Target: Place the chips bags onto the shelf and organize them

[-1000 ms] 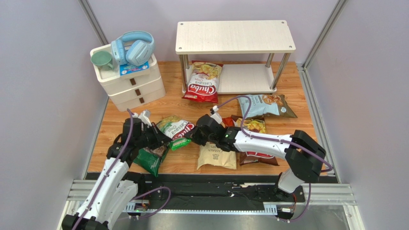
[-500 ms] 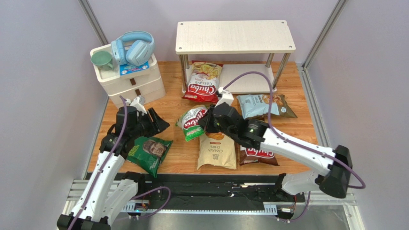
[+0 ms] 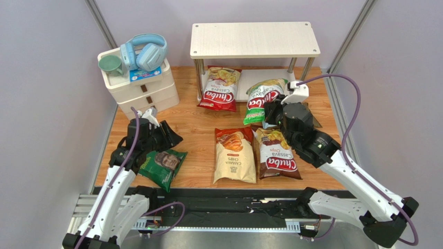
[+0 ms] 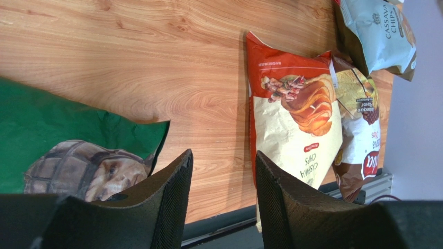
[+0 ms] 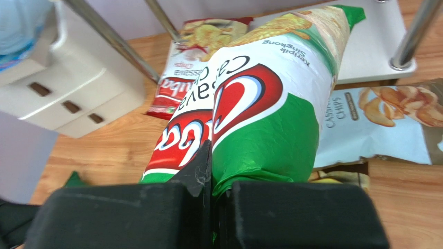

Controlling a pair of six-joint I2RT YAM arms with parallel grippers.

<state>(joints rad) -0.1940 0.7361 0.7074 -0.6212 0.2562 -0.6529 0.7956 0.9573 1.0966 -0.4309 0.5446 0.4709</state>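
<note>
The green bag (image 3: 261, 97) is clamped by the right gripper (image 5: 209, 166) at the shelf's (image 3: 253, 39) front edge (1 red bag (image 3: 219, 88) beside); the left gripper (image 4: 222, 166) is spread apart over the surface (image 3: 192, 140).

The right gripper (image 3: 269, 111), pinched on the green Chuba bag (image 3: 261, 96), has swung it from mid-table to the shelf (image 3: 253, 40) (front of the lower board). The left gripper (image 3: 170, 136) has let go and spread its jaws.

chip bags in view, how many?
6: red at the shelf, green in the right gripper, light blue partly behind that arm, cream-orange and brown mid-table, dark green by the left gripper.
</note>
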